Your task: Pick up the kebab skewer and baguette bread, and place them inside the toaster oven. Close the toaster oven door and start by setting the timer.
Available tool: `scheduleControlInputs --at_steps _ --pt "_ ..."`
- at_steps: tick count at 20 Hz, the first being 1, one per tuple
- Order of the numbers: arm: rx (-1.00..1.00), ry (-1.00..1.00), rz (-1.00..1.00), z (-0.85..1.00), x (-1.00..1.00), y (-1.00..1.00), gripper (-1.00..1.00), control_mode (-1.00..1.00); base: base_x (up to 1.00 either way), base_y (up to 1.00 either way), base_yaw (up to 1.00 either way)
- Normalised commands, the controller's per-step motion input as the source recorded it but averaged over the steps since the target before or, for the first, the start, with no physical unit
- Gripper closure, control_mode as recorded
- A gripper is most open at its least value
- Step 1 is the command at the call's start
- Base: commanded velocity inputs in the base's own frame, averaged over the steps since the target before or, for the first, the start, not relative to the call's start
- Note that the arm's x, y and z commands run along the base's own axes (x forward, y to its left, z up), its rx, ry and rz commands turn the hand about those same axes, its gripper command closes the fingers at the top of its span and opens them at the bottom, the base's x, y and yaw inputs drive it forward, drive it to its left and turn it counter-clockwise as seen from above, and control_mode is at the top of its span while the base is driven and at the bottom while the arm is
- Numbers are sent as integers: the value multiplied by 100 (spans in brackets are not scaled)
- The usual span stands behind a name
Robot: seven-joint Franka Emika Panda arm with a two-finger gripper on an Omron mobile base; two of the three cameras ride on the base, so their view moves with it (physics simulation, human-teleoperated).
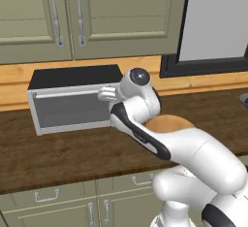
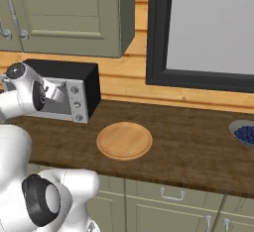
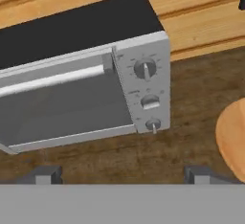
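The dark wooden desk carries the toaster oven at its back, against the wooden wall strip. The toaster oven door stands shut, its bar handle across the top. A round wooden plate lies bare just right of the oven. The tool hovers in front of the oven, released and grasping nothing, fingertips spread wide. Three knobs line the oven's right side

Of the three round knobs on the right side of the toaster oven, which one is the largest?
The top knob on the toaster oven is the largest. The middle knob and the bottom knob below it are clearly smaller.
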Motion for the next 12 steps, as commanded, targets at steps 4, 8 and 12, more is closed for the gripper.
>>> scheduleControlInputs --at_steps 4,8,12 --pt "-72 26 4 -2 -34 -21 -100 -100 0 0 0" --pt "-82 22 11 -1 -11 -5 -100 -100 0 0 0" --pt "-84 28 28 0 -8 -8 -100 -100 0 0 0"
